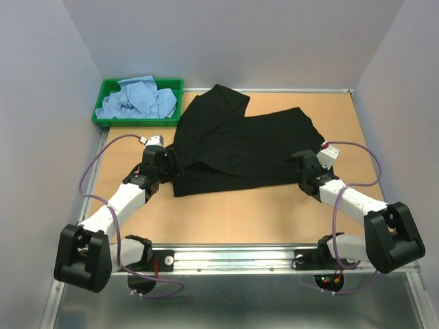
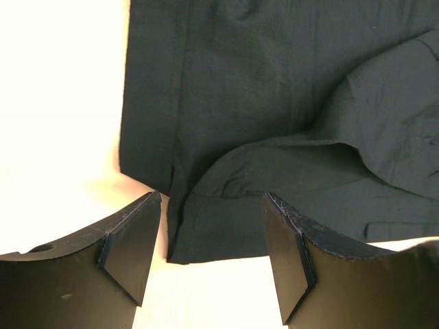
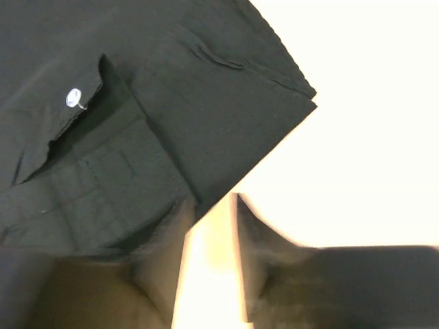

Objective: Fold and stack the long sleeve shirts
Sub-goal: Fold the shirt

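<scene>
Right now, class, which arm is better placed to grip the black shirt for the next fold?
Left, probably: the left gripper stands open astride the black shirt's hem corner; the right gripper, barely parted, sits beside its edge.

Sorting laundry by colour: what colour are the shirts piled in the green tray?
Those shirts are light blue, best seen in the top external view.

Overhead view: I get soft, even light from above, sharp edge to edge; only faint shadows on table [image 1: 226, 219]. Black shirt [image 1: 240, 147] reads as flat dark mass, folds barely separable. Both wrist views: table blown out to white-cream, no texture. Left wrist: shirt weave and fingers [image 2: 127, 247] of left gripper [image 2: 211, 205] crisp. Right wrist: right gripper [image 3: 211, 202] smeared and soft, warm glare between its fingers; pale button [image 3: 74, 98] in focus.
</scene>
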